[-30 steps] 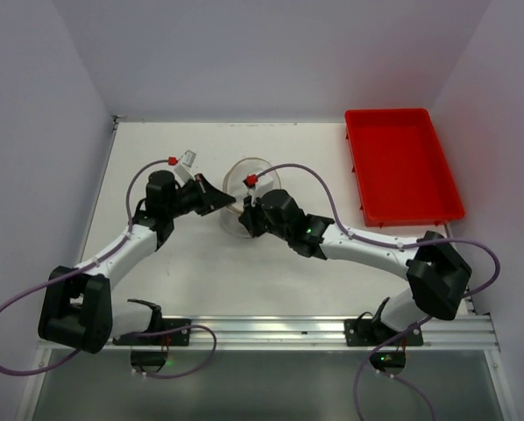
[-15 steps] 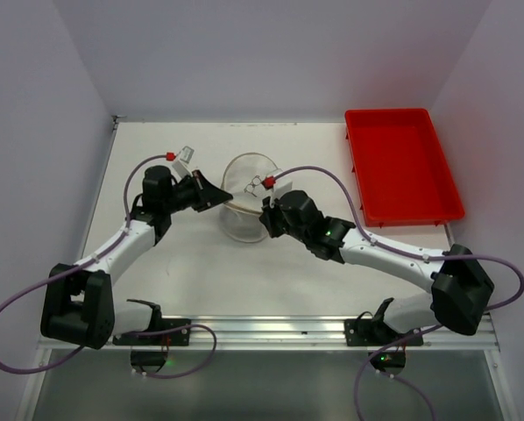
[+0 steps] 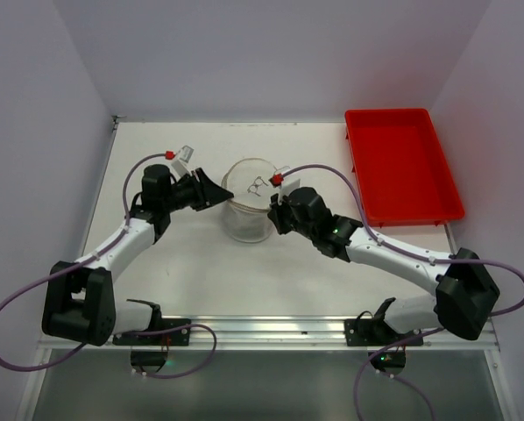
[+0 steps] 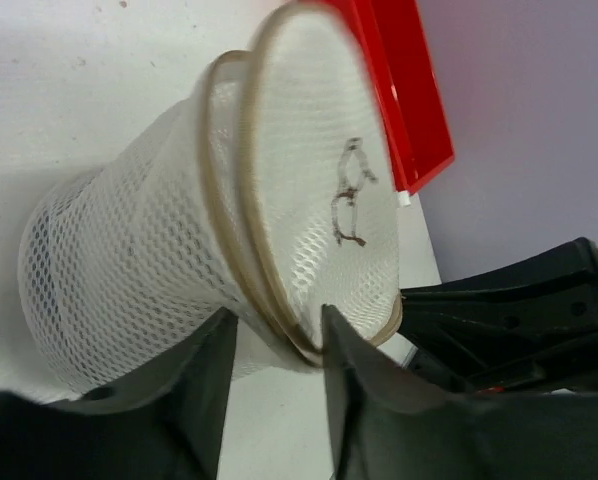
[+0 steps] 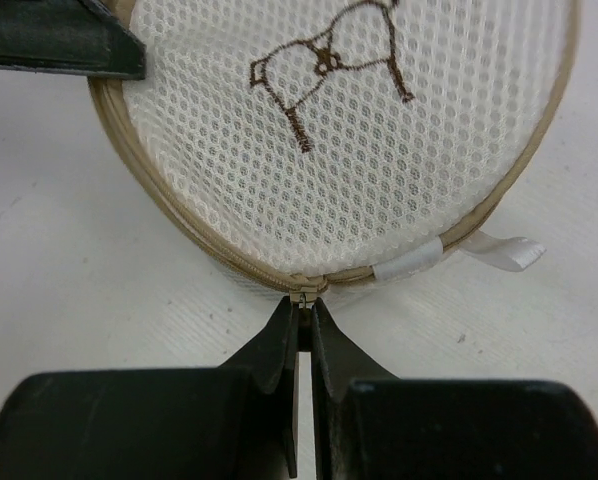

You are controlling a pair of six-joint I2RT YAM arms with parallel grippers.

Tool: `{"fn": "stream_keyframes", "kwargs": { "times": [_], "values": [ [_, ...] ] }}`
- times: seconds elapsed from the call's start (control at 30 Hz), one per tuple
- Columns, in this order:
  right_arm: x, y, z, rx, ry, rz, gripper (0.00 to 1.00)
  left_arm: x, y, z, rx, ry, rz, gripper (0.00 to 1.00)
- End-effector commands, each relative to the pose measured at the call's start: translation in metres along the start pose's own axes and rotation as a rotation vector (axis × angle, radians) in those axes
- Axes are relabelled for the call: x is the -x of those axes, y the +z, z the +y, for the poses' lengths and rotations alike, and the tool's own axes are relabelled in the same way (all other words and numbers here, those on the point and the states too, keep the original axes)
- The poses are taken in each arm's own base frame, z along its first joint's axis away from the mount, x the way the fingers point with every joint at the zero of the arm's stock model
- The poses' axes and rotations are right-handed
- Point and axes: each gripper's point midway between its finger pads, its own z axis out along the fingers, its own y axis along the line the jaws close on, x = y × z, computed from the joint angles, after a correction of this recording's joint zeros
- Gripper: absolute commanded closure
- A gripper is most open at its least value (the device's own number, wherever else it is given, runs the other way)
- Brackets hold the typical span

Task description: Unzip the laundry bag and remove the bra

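Observation:
The cream-white mesh laundry bag point(image 3: 247, 206) stands mid-table with its round lid and dark print facing up. My left gripper point(image 3: 220, 195) is at its left rim. In the left wrist view the bag point(image 4: 309, 180) has its tan rim between my left gripper's point(image 4: 276, 340) open fingers. My right gripper point(image 3: 272, 210) is at the bag's right side. In the right wrist view it point(image 5: 304, 315) is shut on the small zipper pull point(image 5: 304, 298) at the lid's tan edge point(image 5: 349, 150). The bra is hidden.
A red plastic tray point(image 3: 402, 167) lies at the back right, and also shows in the left wrist view point(image 4: 399, 80). A white ribbon tab point(image 5: 499, 252) sticks out of the bag's rim. White walls close the table in on three sides.
My right gripper has moved to the right along the bag's rim, from its front-left to its right side. The bag has stayed about where it was. The left gripper has hardly moved.

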Motion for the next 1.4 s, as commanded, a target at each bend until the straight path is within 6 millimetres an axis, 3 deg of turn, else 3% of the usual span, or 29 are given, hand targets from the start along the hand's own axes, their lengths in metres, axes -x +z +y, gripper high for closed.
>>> {"fn": "stream_keyframes", "kwargs": {
  "times": [0.0, 0.07, 0.27, 0.4, 0.6, 0.7, 0.87, 0.97, 1.07, 1.1, 1.2, 1.23, 1.3, 1.33, 1.37],
  "values": [
    [0.004, 0.005, -0.015, -0.041, -0.071, 0.015, 0.98, 0.025, -0.008, -0.006, -0.008, 0.071, -0.079, 0.53],
    [0.000, 0.008, -0.012, -0.017, -0.104, 0.038, 0.99, 0.027, -0.012, -0.008, 0.005, 0.085, -0.092, 0.37],
    [-0.009, 0.007, 0.000, 0.072, -0.146, 0.047, 1.00, 0.044, -0.019, -0.005, 0.084, 0.127, -0.145, 0.25],
    [-0.015, 0.004, 0.007, 0.130, -0.188, 0.055, 0.98, 0.050, -0.013, -0.002, 0.094, 0.131, -0.130, 0.23],
    [-0.024, -0.001, 0.000, 0.094, -0.155, 0.079, 0.67, 0.036, -0.005, 0.027, 0.163, 0.120, -0.090, 0.30],
    [-0.024, -0.008, -0.002, 0.081, -0.122, 0.081, 0.59, 0.025, -0.004, 0.039, 0.174, 0.106, -0.085, 0.32],
    [-0.024, -0.025, -0.003, 0.073, -0.074, 0.083, 0.55, 0.010, 0.003, 0.040, 0.137, 0.094, -0.043, 0.34],
    [-0.015, -0.038, -0.004, 0.068, -0.044, 0.059, 0.55, 0.008, 0.006, 0.034, 0.104, 0.110, -0.036, 0.33],
    [0.007, -0.045, -0.006, 0.040, -0.015, -0.015, 0.55, 0.009, 0.008, 0.027, 0.076, 0.111, -0.033, 0.31],
    [0.012, -0.042, -0.015, -0.019, -0.013, -0.032, 0.56, 0.010, 0.008, 0.025, 0.071, 0.113, -0.035, 0.30],
    [0.031, -0.032, -0.016, -0.046, -0.020, -0.065, 0.57, 0.013, 0.009, 0.019, 0.064, 0.123, -0.043, 0.30],
    [0.024, -0.021, -0.019, -0.068, -0.037, -0.032, 0.57, 0.015, 0.011, 0.016, 0.064, 0.128, -0.047, 0.29],
    [0.033, -0.011, -0.018, -0.082, -0.051, -0.022, 0.56, 0.015, 0.014, 0.016, 0.069, 0.129, -0.041, 0.28],
    [0.025, 0.003, -0.021, -0.101, -0.069, 0.017, 0.55, 0.014, 0.018, 0.018, 0.075, 0.127, -0.031, 0.27],
    [0.034, 0.008, -0.018, -0.104, -0.075, 0.009, 0.55, 0.013, 0.020, 0.020, 0.082, 0.124, -0.020, 0.27]
  ]
}}
